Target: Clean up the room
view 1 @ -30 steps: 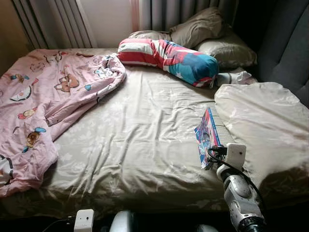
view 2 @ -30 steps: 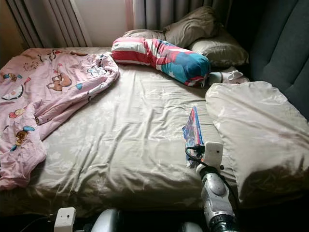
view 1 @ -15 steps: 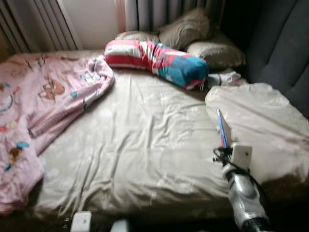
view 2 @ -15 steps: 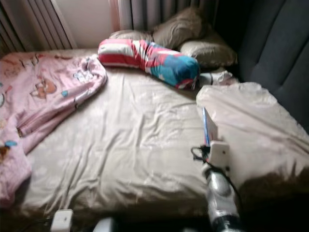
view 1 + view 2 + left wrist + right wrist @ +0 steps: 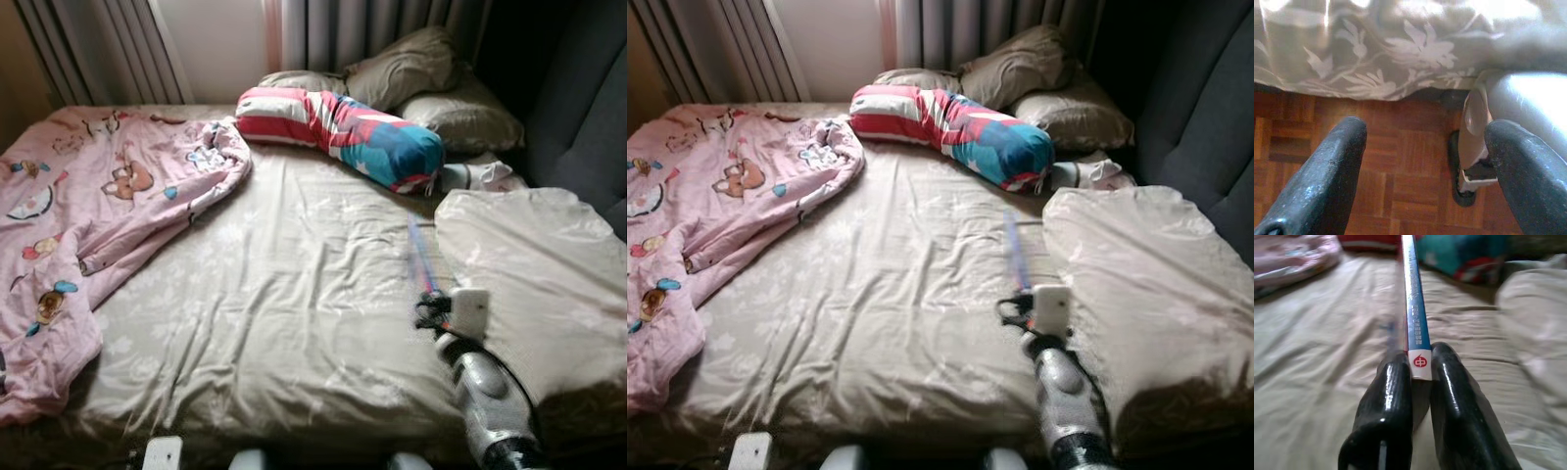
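Bed (image 5: 284, 294), beige floral sheet. Right pincer (image 5: 1418, 369): fingers pressed onto the spine end of a thin blue book (image 5: 1413, 298), held edge-on above the bed, just beside the beige duvet (image 5: 539, 274). Striped red-and-teal bolster (image 5: 343, 122) lies at the bed's head, before two pillows (image 5: 431, 83). Pink cartoon blanket (image 5: 88, 215) is heaped on the bed's left side. Left pincer (image 5: 1425, 147): fingers spread, holding nothing, over parquet floor (image 5: 1400, 166) below the bed's edge.
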`<state>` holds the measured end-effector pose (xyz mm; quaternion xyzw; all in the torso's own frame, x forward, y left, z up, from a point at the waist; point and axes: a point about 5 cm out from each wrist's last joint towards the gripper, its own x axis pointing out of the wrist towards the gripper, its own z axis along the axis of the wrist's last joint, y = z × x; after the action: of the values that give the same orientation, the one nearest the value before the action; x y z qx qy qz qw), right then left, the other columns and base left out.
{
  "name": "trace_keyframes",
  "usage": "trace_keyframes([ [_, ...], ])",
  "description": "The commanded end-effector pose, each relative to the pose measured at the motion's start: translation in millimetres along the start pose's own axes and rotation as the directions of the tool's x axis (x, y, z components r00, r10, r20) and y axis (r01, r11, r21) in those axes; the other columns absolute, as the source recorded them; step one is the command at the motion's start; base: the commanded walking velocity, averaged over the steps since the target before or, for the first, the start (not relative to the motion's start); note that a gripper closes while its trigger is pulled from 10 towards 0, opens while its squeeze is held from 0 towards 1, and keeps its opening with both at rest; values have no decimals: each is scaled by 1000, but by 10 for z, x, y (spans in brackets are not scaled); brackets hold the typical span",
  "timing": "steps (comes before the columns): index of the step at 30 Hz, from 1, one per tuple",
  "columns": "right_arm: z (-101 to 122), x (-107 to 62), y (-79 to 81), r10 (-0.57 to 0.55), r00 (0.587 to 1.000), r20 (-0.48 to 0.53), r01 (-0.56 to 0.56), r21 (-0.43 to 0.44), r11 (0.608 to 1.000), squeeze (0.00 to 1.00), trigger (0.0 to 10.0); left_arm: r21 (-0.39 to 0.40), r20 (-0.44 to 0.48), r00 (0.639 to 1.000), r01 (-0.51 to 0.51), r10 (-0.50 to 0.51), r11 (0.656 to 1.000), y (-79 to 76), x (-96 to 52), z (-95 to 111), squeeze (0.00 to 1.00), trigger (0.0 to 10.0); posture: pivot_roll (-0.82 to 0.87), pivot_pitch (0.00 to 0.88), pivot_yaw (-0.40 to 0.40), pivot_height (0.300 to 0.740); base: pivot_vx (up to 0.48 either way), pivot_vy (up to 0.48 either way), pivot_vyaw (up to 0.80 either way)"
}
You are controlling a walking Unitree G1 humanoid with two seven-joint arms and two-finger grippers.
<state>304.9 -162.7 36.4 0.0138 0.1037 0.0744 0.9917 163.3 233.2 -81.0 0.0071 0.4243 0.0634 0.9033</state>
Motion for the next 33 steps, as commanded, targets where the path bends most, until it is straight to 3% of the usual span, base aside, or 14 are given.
trace_keyframes([
  [1, 114, 25, -38, 5, 999, 47, -4, -23, 1000, 0, 10000, 20, -7, 1000, 6, -5, 1000, -31, 5, -2, 0, 10000, -21, 1, 14, 628, 0, 0, 0],
  [14, 9, -18, -333, -225, 974, -31, 226, 55, 973, 0, 10000, 25, -1, 1000, 13, -13, 1000, -45, 10, 15, 0, 10000, -20, 0, 17, 628, 0, 0, 0],
  [21, 5, -11, -331, -223, 974, -32, 225, 61, 972, 0, 10000, 26, 4, 1000, 15, -16, 1000, -34, 12, 27, 0, 10000, -26, 0, 18, 628, 0, 0, 0],
  [27, 59, 26, -181, -114, 993, 10, 114, 21, 993, 0, 10000, 27, 2, 1000, 12, -12, 1000, 16, -3, 4, 0, 10000, -25, 0, 19, 628, 0, 0, 0],
  [33, 54, 35, -149, -101, 995, 8, 101, 11, 995, 0, 10000, 27, -2, 1000, 12, -12, 1000, 9, -5, -6, 0, 10000, -22, 0, 17, 628, 40, 0, 0],
])
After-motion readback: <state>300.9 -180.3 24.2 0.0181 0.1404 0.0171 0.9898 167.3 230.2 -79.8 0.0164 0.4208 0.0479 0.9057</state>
